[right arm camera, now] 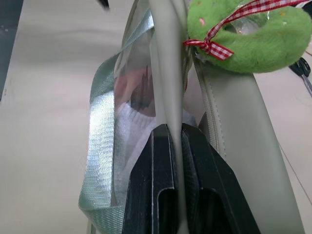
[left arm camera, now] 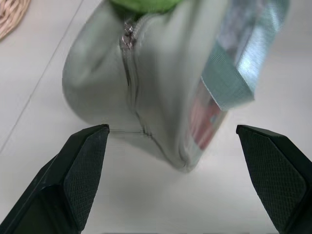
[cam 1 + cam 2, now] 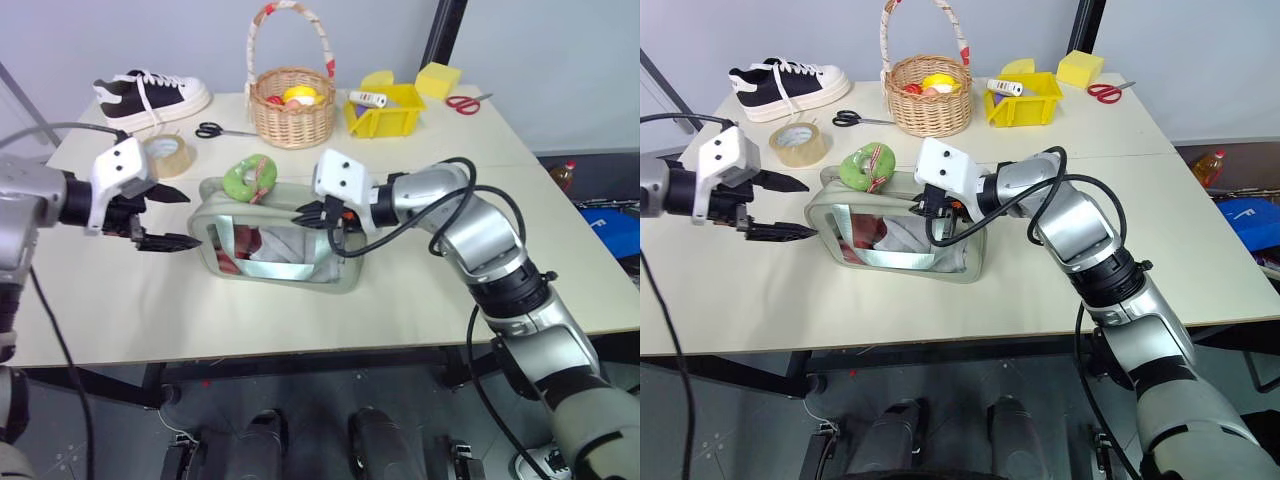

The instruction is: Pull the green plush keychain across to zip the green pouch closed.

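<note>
The green pouch (image 3: 285,262) lies on the table's middle, its clear window facing me and a mint strap (image 2: 229,83) across it. On its top left end rests the green plush keychain (image 3: 250,178), a ring of green plush tied with a red checked ribbon (image 1: 214,46). My right gripper (image 3: 318,213) is shut on the pouch's top rim, just right of the keychain; its fingers (image 1: 156,161) pinch a strip of the pale fabric. My left gripper (image 3: 190,218) hangs open just left of the pouch's end, with nothing between its fingers (image 2: 85,165). The zipper (image 2: 129,58) runs over that end.
Behind the pouch stand a wicker basket (image 3: 292,105) and a yellow bin (image 3: 385,112). A tape roll (image 3: 166,155), black scissors (image 3: 222,130) and a shoe (image 3: 150,97) lie at the back left. Red scissors (image 3: 465,102) and a yellow block (image 3: 438,78) are at the back right.
</note>
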Available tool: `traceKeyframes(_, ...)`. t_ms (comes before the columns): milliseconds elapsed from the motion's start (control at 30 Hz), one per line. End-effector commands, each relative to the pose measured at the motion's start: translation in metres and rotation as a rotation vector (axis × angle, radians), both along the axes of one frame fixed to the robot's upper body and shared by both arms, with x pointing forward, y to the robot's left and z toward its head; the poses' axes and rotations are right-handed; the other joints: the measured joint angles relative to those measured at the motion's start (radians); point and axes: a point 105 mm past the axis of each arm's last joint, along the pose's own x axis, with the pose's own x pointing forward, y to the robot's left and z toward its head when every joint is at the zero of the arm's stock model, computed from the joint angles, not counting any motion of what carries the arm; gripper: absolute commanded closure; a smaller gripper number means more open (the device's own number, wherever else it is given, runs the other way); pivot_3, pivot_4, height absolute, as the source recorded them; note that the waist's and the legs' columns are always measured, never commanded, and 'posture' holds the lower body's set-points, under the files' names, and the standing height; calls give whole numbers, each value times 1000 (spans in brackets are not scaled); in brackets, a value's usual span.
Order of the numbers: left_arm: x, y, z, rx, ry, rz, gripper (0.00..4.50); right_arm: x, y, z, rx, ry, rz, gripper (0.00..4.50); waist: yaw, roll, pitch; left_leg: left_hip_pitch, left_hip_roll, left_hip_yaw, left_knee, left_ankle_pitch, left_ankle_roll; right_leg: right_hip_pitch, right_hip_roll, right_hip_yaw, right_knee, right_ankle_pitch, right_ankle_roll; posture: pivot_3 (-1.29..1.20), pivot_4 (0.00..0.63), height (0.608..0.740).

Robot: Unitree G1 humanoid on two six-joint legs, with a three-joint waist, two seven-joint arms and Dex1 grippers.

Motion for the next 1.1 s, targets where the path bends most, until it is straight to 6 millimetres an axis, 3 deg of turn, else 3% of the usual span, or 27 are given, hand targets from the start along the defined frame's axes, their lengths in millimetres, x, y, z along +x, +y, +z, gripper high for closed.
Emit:
traceKeyframes(33, -2, -8, 17, -80, -63, -2, 572, -2, 4, 14, 18, -41, 22, 4500, -1, 0, 0, 0, 0, 0, 0, 0, 0, 0, 0, 0, 0, 0, 0, 0, 150, 740)
traceKeyframes(100, -2, -9, 16, -93, -57, 1, 1345, -2, 4, 13, 16, -40, 21, 4500, -1, 0, 0, 0, 0, 0, 0, 0, 0, 0, 0, 0, 0, 0, 0, 0, 150, 740)
traceKeyframes(300, -2, -7, 16, -85, -45, -3, 4449, -1, 3, 14, 13, -42, 15, 4500, -2, 0, 0, 0, 0, 1, -1, 0, 0, -1, 1, 0, 0, 0, 0, 0, 150, 740)
traceKeyframes(567, -2, -15, 13, -76, -40, -40, 4449, -2, 2, 43, 97, 13, 20, 4500, -2, 0, 0, 0, 0, 1, -1, 0, 0, -1, 1, 0, 0, 0, 0, 0, 150, 740)
traceKeyframes(600, -1, -14, 12, -70, -41, -38, 4500, -4, 2, 46, 108, 35, 33, 3759, -2, 1, 0, 0, 0, 1, -1, 0, 0, -1, 1, 0, 0, 0, 0, 0, 150, 740)
traceKeyframes(633, -1, -14, 11, -64, -41, -38, 4500, -7, 2, 48, 113, 51, 45, 3515, -1, 1, 1, 0, 0, 1, -1, 0, 0, -1, 1, 0, 0, 0, 0, 0, 150, 740)
traceKeyframes(867, -4, -13, 9, -48, -33, -51, 4500, -8, -15, 67, 145, 161, 48, 50, 0, 1, 0, 0, 0, 1, -1, 0, 0, -1, 0, 0, -1, 0, 0, 0, 150, 740)
traceKeyframes(1000, -5, -11, 10, -44, -36, -52, 4500, 12, -9, 90, 295, 240, -37, 50, -5, 2, 1, 0, 0, 1, -2, 0, 0, -1, 1, 0, -1, 0, -1, 0, 150, 740)
traceKeyframes(1100, -5, -12, 9, -47, -36, -56, 4500, 41, 14, 100, 435, 294, -147, 50, -7, 2, 1, 1, 1, 4, -4, 0, 0, -4, 2, 2, 0, 1, -3, 0, 150, 740)
